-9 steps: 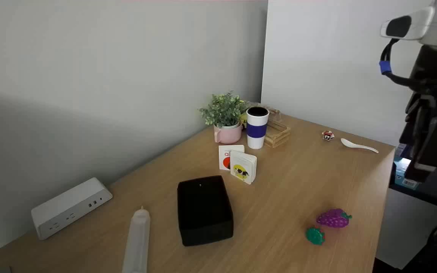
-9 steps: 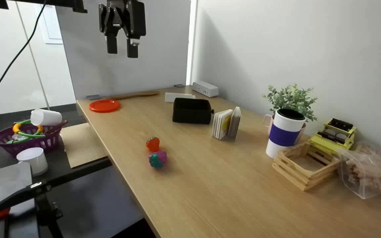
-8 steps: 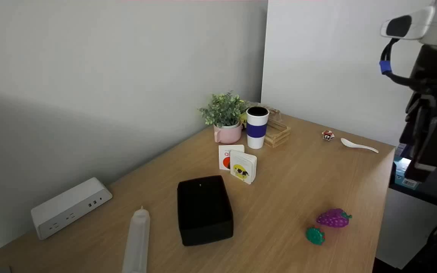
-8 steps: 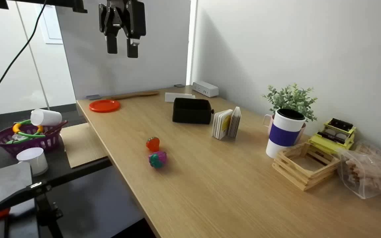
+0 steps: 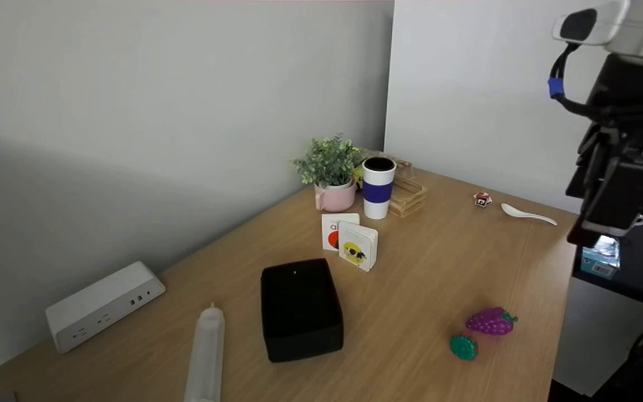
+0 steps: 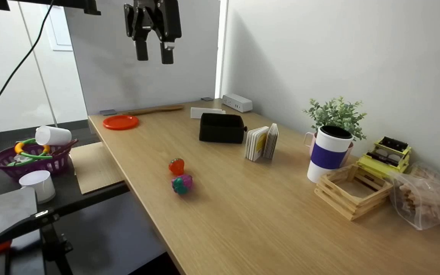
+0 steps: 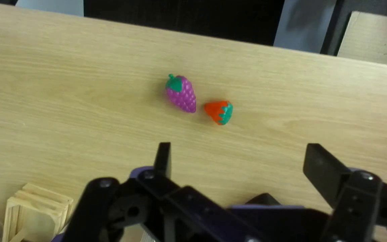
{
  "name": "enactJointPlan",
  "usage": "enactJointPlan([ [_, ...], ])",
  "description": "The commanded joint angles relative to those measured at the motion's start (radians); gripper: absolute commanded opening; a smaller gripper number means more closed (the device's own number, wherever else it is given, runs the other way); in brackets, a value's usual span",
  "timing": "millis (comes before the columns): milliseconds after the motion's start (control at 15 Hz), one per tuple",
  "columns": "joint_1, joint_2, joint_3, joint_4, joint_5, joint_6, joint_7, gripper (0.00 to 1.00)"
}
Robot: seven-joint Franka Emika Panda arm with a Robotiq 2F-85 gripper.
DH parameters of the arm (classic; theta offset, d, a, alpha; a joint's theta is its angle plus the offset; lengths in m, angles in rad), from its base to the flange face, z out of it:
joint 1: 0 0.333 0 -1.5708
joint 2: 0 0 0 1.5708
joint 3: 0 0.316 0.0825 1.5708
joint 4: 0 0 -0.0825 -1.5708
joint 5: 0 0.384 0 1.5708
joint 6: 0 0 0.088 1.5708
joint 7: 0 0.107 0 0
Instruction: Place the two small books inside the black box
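Below and well apart from the spread, unladen fingers point(image 6: 167, 54) stood the cow board book point(image 5: 357, 245) and red-and-white board book point(image 5: 332, 230), probably light, stiff, best pinched across their thickness.

red-white book point(image 5: 331, 231): "a", rest hidden | cow book point(image 5: 357, 245): print unreadable

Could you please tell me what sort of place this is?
Probably an office or lab workspace used for robot trials: a gripper hangs above a wood-grain table that bears a white multi-outlet power strip and a toy strawberry.
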Motion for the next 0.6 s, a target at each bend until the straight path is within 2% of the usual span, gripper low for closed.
enactJointPlan([
  [0,-0.033,0.043,-0.023,0.023,-0.092,0.128,0.039,1.00],
  [333,-0.100,0.155,-0.059,0.067,-0.272,0.311,0.153,1.00],
  [533,-0.115,0.262,-0.097,0.108,-0.306,0.412,0.212,1.00],
])
